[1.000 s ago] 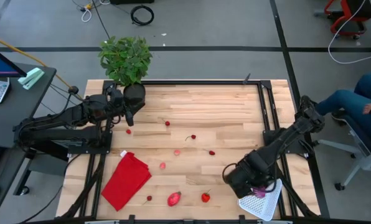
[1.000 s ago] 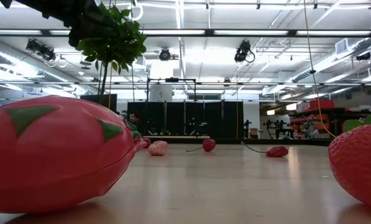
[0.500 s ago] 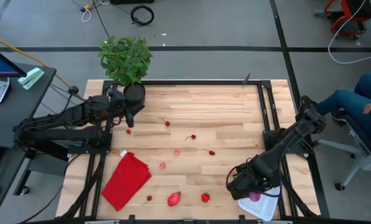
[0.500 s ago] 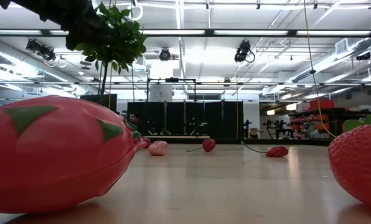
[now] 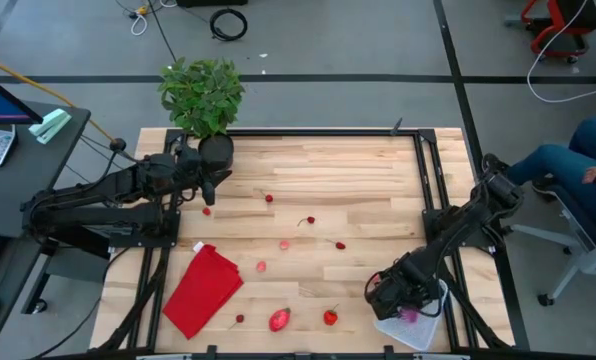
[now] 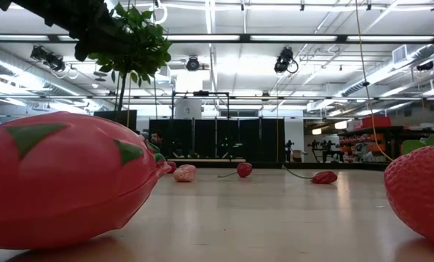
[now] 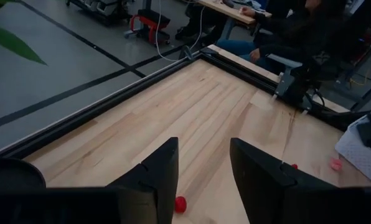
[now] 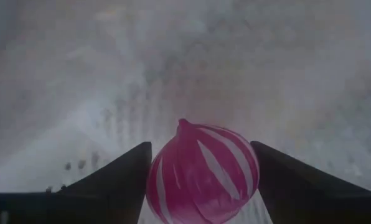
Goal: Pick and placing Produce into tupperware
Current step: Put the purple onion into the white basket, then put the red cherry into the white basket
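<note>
Now the right claw (image 8: 201, 186) hangs low over the white tupperware (image 5: 423, 330) at the surface's near right corner, pinching a purple striped ball (image 8: 202, 172). Best to let go only once the ball sits inside the rim. The left claw (image 7: 201, 171) waits spread at the far left. Roughly nine small fruits lie scattered, beside one red cloth (image 5: 202, 289).

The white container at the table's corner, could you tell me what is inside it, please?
A purple striped ball sits between the right claw's fingers, over the white container. The arm covers part of its inside; the part that shows looks empty.
</note>
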